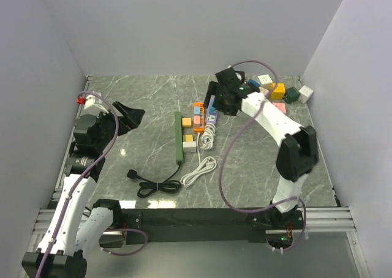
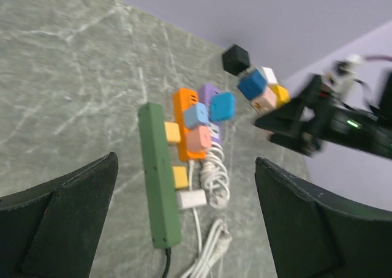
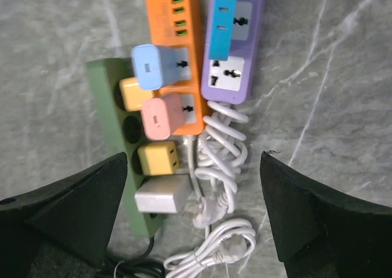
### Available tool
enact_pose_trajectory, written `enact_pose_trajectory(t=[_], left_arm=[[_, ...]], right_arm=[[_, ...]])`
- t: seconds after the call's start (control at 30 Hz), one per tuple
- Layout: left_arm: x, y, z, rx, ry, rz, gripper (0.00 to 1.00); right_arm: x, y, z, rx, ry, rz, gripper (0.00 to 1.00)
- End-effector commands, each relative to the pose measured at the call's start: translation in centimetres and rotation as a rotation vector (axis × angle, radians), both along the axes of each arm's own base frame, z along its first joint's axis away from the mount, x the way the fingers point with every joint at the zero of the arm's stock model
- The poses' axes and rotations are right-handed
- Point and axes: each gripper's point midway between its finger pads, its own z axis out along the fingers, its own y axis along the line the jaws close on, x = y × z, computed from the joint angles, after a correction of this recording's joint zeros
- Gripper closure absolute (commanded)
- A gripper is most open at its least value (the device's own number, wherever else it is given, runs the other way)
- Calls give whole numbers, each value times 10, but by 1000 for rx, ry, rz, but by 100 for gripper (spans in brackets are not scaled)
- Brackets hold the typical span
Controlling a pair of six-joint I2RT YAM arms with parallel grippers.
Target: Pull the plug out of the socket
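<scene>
Marbled tabletop (image 1: 263, 161) is carrying the strips (image 1: 196, 128), lying lengthwise away from the bases. Right fingers (image 3: 67, 210) are hovering, spread wide, above the blue plug in the purple strip, straddling its width. Left fingers (image 2: 61, 223), also spread, are hanging well aside.

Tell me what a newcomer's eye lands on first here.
Three strips lie side by side mid-table: a green power strip, an orange power strip and a purple power strip, studded with pastel plug-in adapters. The right end effector hovers open just above them. A heap of colourful cube adapters sits in the far right corner.
</scene>
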Motion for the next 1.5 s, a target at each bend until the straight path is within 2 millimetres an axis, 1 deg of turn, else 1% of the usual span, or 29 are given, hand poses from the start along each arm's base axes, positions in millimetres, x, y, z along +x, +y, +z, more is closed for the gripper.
enact_pose_trajectory(t=[0.0,0.03,0.13,0.17,0.2,0.27,0.33,0.4,0.47,0.5,0.6,0.63,0.77,0.87,0.9,0.97,1.03,1.1,1.17,1.23,1.33,1.37,1.47], left_arm=[[-21,-19,4,-44,-5,-111,1],[-23,-20,1,-43,3,-121,1],[-32,-24,-3,-58,15,-146,1],[-35,-25,-1,-64,7,-150,1],[-36,-25,-1,-67,8,-152,1],[-39,-25,-2,-70,4,-154,1],[-40,-25,-2,-70,11,-155,1],[-41,-27,-3,-72,20,-165,1],[-42,-29,-4,-71,27,-179,1],[-42,-30,-5,-69,31,-185,1],[-44,-35,-6,-68,44,-219,1],[-45,-36,-5,-69,43,-227,1],[-47,-37,-4,-66,43,-234,1],[-47,-38,-5,-70,41,-241,1],[-46,-38,-5,-70,38,-244,1],[-44,-40,-7,-78,44,-252,1],[-43,-41,-11,-78,52,-255,1],[-41,-41,-14,-78,67,-257,1],[-41,-43,-15,-78,74,-265,1],[-41,-44,-15,-80,73,-272,1],[-41,-47,-16,-87,80,-286,1],[-40,-49,-17,-91,86,-294,2],[-38,-55,-15,-99,85,-316,2]], right_arm=[[13,-3,-14,-91,50,-97,6],[16,-3,-17,-102,58,-119,7],[31,-4,-26,-132,63,-163,10],[35,-3,-28,-133,57,-167,11],[43,1,-29,-126,42,-168,11],[52,4,-31,-123,32,-168,14],[64,8,-36,-126,33,-171,15],[74,16,-45,-126,46,-152,19],[80,17,-52,-146,52,-147,25],[86,17,-61,-154,65,-151,27],[95,10,-74,-159,94,-180,31],[99,4,-75,-161,93,-197,33],[102,-10,-69,-147,75,-226,35],[102,-10,-59,-127,49,-202,35],[106,-9,-57,-120,38,-189,36],[109,-6,-59,-117,49,-160,38],[112,-3,-66,-124,76,-138,39],[111,2,-75,-119,101,-113,39],[109,5,-79,-109,109,-104,39],[105,9,-90,-93,127,-86,42],[102,13,-98,-79,153,-63,45],[100,15,-105,-84,171,-54,45],[101,17,-107,-86,174,-37,47]])
